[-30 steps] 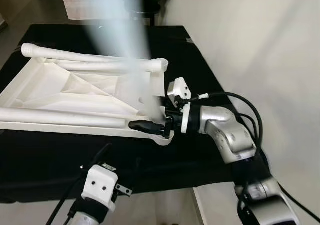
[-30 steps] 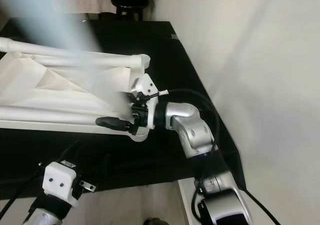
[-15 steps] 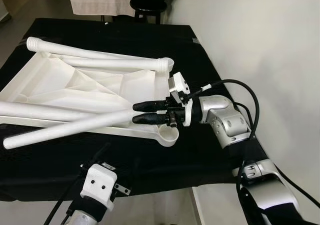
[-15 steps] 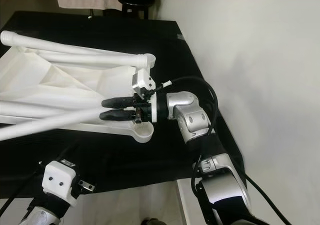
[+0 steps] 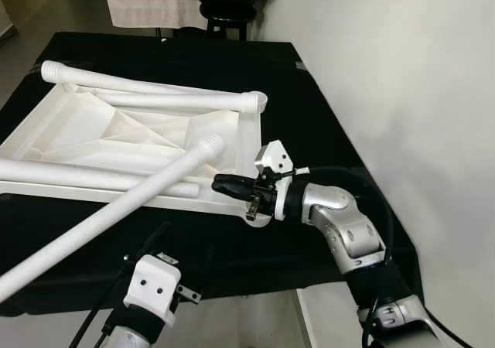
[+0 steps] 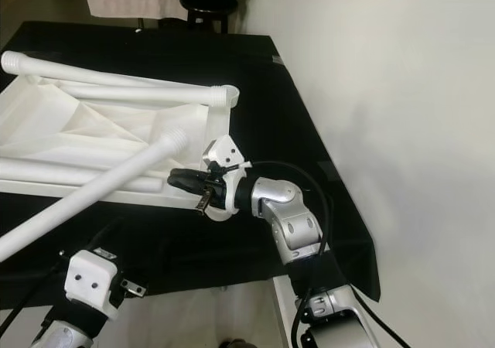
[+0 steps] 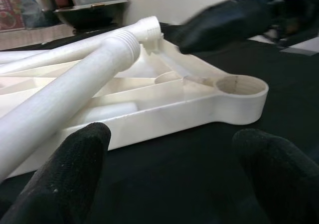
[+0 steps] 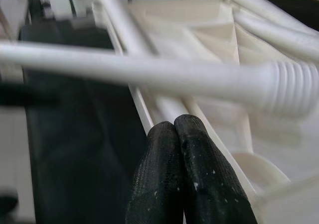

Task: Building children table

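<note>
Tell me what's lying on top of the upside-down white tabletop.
Loose white table legs lie across the tabletop; another long leg is in the air over its near edge at a slant, threaded end up, and others rest along the far side. The ribbing beneath them is partly covered.

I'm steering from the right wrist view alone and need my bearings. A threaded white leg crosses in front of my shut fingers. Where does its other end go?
Observer: The leg runs diagonally toward the robot's left. Its threaded end is in the air above the upturned tabletop, and its far end leaves the picture past the near edge of the black table.
Operator: Where is my right hand against that tabletop?
Observer: The right hand is at the near right corner, close by the corner socket, which is empty.
Operator: And the left hand?
Observer: The left hand is open and holds nothing. It sits low before the table's near edge, facing that socket.
</note>
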### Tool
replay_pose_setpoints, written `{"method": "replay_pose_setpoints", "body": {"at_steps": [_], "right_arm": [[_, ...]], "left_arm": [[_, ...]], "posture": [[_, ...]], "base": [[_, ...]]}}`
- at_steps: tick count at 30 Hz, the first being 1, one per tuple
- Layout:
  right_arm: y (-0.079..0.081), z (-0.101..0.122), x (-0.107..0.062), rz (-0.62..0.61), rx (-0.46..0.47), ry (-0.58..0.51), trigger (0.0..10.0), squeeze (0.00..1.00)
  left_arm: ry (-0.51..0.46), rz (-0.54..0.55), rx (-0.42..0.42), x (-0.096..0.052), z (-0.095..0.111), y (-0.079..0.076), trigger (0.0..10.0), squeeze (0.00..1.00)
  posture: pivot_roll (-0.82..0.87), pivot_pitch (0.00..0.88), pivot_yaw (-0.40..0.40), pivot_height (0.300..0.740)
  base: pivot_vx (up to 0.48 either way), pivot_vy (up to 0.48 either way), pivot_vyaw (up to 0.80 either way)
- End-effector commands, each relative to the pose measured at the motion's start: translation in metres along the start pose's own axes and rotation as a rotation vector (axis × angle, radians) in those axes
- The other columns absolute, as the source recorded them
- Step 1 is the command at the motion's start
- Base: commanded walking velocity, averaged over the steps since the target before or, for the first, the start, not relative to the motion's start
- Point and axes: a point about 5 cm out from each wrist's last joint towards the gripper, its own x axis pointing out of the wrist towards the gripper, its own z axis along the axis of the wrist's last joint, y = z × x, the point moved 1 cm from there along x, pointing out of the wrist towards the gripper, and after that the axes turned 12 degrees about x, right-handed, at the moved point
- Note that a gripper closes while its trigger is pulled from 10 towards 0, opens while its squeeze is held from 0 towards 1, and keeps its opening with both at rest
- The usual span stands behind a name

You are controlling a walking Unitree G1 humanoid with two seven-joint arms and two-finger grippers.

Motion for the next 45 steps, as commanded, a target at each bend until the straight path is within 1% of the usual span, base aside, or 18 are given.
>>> {"method": "replay_pose_setpoints", "body": {"at_steps": [1,3,4,5,6,7,8,9,16,24,26,27,29,30,31,32,34,45], "right_arm": [[0.012,-0.008,0.002,0.057,-0.015,0.038,10.0,0.0],[0.012,-0.008,0.002,0.057,-0.015,0.038,10.0,0.0],[0.023,-0.009,0.002,0.109,-0.016,0.046,10.0,0.33],[0.023,-0.009,0.002,0.109,-0.016,0.046,10.0,0.33],[0.029,-0.009,0.003,0.122,-0.007,0.043,10.0,0.46],[0.029,-0.009,0.003,0.122,-0.007,0.043,10.0,0.46],[0.03,-0.009,0.003,0.112,0.005,0.04,10.0,0.64],[0.027,-0.009,0.004,0.081,0.016,0.034,10.0,1.0],[0.02,-0.013,0.004,-0.027,0.031,0.056,10.0,1.0],[0.007,-0.016,0.0,-0.158,0.059,0.063,10.0,1.0],[0.005,-0.013,-0.001,-0.191,0.066,0.053,10.0,1.0],[0.004,-0.01,-0.001,-0.203,0.065,0.045,10.0,1.0],[0.004,-0.01,-0.001,-0.203,0.065,0.045,10.0,1.0],[0.003,-0.006,-0.002,-0.219,0.063,0.033,10.0,1.0],[0.003,-0.006,-0.002,-0.219,0.063,0.033,10.0,1.0],[0.001,-0.002,-0.003,-0.229,0.059,0.021,10.0,1.0],[-0.002,0.007,-0.005,-0.255,0.058,-0.004,10.0,1.0],[-0.012,0.015,-0.011,-0.326,0.051,-0.021,10.0,1.0]], "left_arm": [[0.034,-0.004,0.0,0.0,-0.006,-0.001,10.0,0.0],[0.034,-0.004,0.0,0.0,-0.006,-0.001,10.0,0.0],[0.056,0.026,0.031,0.001,-0.008,0.004,10.0,0.0],[0.056,0.026,0.031,0.001,-0.008,0.004,10.0,0.0],[0.097,0.085,0.074,0.003,-0.012,0.014,10.0,0.0],[0.097,0.085,0.074,0.003,-0.012,0.014,10.0,0.0],[0.131,0.15,0.098,0.004,-0.015,0.025,10.0,0.0],[0.174,0.216,0.123,0.004,-0.02,0.036,10.0,0.0],[0.218,0.287,0.219,0.005,-0.024,0.057,10.0,0.0],[0.223,0.325,0.227,0.01,-0.02,0.068,10.0,0.0],[0.307,0.325,0.172,0.009,-0.031,0.067,10.0,0.0],[0.417,0.264,0.054,0.005,-0.048,0.058,10.0,0.19],[0.417,0.264,0.054,0.005,-0.048,0.058,10.0,0.19],[0.592,0.192,-0.123,-0.004,-0.071,0.043,2.4,0.18],[0.592,0.192,-0.123,-0.004,-0.071,0.043,2.4,0.18],[0.702,0.173,-0.311,-0.013,-0.082,0.032,0.0,0.0],[0.763,0.184,-0.498,-0.016,-0.088,0.034,0.0,0.0],[0.72,0.293,-0.609,-0.01,-0.084,0.049,0.0,0.0]], "posture": [[-0.09,0.098,-0.119,0.74],[-0.09,0.098,-0.119,0.74],[-0.09,0.092,-0.118,0.74],[-0.09,0.092,-0.118,0.74],[-0.09,0.089,-0.115,0.74],[-0.09,0.089,-0.115,0.74],[-0.09,0.089,-0.115,0.74],[-0.09,0.083,-0.115,0.74],[-0.1,0.076,-0.106,0.74],[-0.1,0.078,-0.101,0.74],[-0.1,0.082,-0.097,0.74],[-0.11,0.083,-0.095,0.74],[-0.11,0.083,-0.095,0.74],[-0.11,0.083,-0.092,0.74],[-0.11,0.083,-0.092,0.74],[-0.12,0.086,-0.089,0.74],[-0.12,0.08,-0.089,0.74],[-0.14,0.084,-0.088,0.74]], "base": [[0.0,0.0,0.0],[0.0,0.0,0.0],[0.0,0.0,0.0],[0.0,0.0,0.0],[0.0,0.0,0.0],[0.0,0.0,0.0],[0.0,0.0,0.0],[0.0,0.0,0.0],[0.0,0.0,0.0],[0.0,0.0,0.0],[0.0,0.0,0.0],[0.0,0.0,0.0],[0.0,0.0,0.0],[0.0,0.0,0.0],[0.0,0.0,0.0],[0.0,0.0,0.0],[0.0,0.0,0.0],[0.0,0.0,0.0]]}}
